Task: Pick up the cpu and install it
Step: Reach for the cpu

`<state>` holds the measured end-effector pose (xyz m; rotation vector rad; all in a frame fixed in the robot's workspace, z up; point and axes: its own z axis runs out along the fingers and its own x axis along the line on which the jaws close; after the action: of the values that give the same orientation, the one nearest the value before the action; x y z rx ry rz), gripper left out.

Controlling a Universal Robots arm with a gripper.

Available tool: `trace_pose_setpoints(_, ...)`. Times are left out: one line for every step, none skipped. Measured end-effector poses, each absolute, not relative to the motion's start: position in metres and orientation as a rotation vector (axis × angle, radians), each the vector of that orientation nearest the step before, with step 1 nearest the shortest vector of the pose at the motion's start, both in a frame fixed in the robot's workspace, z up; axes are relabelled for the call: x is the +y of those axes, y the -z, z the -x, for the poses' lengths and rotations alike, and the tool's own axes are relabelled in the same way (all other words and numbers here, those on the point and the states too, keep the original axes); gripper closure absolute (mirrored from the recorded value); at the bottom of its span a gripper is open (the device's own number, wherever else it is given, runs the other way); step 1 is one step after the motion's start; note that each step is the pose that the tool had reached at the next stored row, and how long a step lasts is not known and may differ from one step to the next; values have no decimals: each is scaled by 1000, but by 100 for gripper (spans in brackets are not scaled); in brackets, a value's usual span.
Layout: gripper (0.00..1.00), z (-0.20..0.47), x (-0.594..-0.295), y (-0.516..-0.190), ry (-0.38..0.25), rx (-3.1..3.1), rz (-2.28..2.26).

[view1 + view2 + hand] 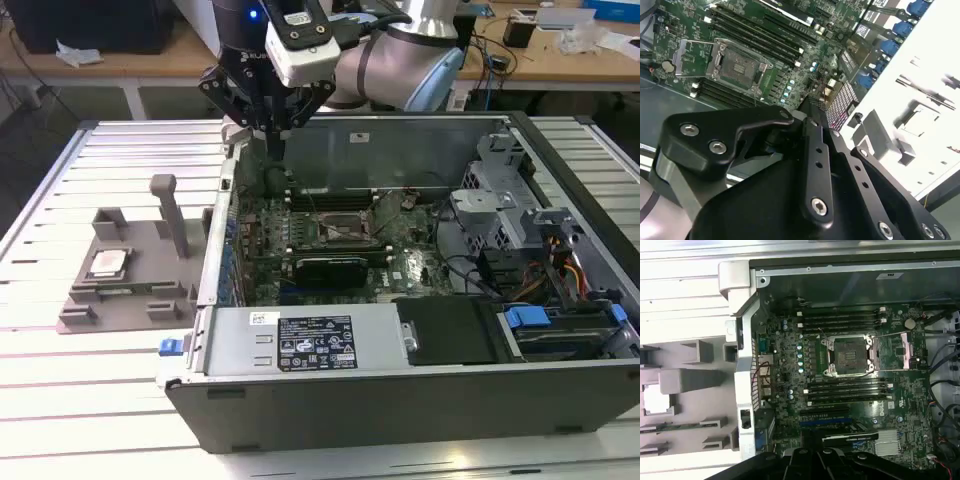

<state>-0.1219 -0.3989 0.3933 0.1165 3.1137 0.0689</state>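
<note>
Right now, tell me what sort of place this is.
Likely a robotics lab bench: an open computer case sits on a slatted metal table, a grey tray beside it holds the cpu, and cluttered workbenches stand behind.

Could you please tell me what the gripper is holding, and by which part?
Nothing, it seems: the cpu lies on the grey tray, apart from the gripper above the computer case.

Both wrist views above the motherboard [790,365]
</note>
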Motion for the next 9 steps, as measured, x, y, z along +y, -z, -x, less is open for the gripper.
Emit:
trace_pose_setpoints(89, 124, -399, -393, -69, 3114, -117)
trace_pose_setpoints(89, 129, -399, -393, -69, 3114, -117)
trace_pose_setpoints(89, 140, -399, -393, -69, 3114, -116)
trace_pose_setpoints(89, 145, -399, -393, -69, 3114, -117)
trace_pose_setpoints(89, 149, -399, -393, -69, 3114, -117)
trace_pose_setpoints(89, 153, -399, -393, -69, 3114, -116)
trace_pose_setpoints(89, 160, -399, -393, -69, 3114, -117)
trace_pose_setpoints(89, 166, -399, -393, -69, 3114, -117)
trace_pose_setpoints(89, 171, -399, -393, -69, 3114, -116)
